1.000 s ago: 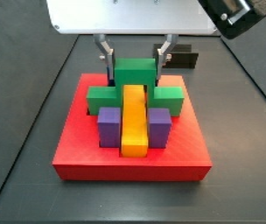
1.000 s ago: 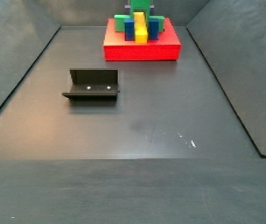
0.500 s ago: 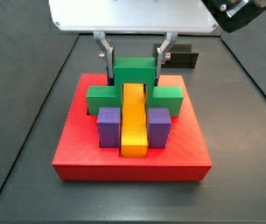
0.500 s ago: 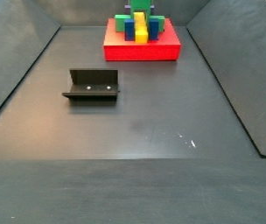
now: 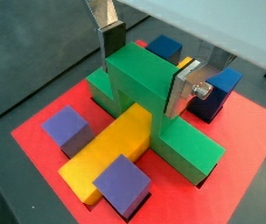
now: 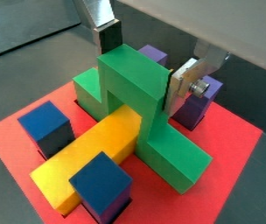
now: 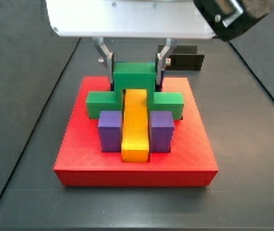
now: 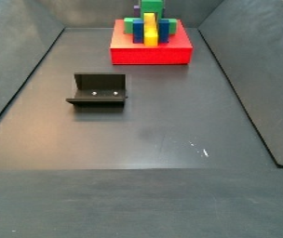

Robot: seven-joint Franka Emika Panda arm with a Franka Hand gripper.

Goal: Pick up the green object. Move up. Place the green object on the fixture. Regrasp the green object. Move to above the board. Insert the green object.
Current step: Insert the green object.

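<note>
The green object (image 5: 136,83) stands on the red board (image 5: 252,131), its tall middle block straddling the yellow bar (image 5: 112,144) and its side arms low on the board. It also shows in the wrist view (image 6: 129,83) and in both side views (image 7: 133,79) (image 8: 149,7). My gripper (image 5: 145,77) is directly above the board, shut on the green middle block with one silver finger on each side. It shows likewise in the wrist view (image 6: 142,70) and in a side view (image 7: 134,65). The fixture (image 8: 97,90) stands empty on the floor, apart from the board (image 8: 151,54).
Two purple blocks (image 7: 109,128) (image 7: 164,128) flank the yellow bar (image 7: 136,126) on the board's near side in a side view. Two blue blocks (image 5: 164,45) (image 5: 217,92) stand beyond the green object. Dark walls enclose the floor (image 8: 144,158).
My gripper and the green object have moved a little sideways. The green object still sits low on the board over the yellow bar.
</note>
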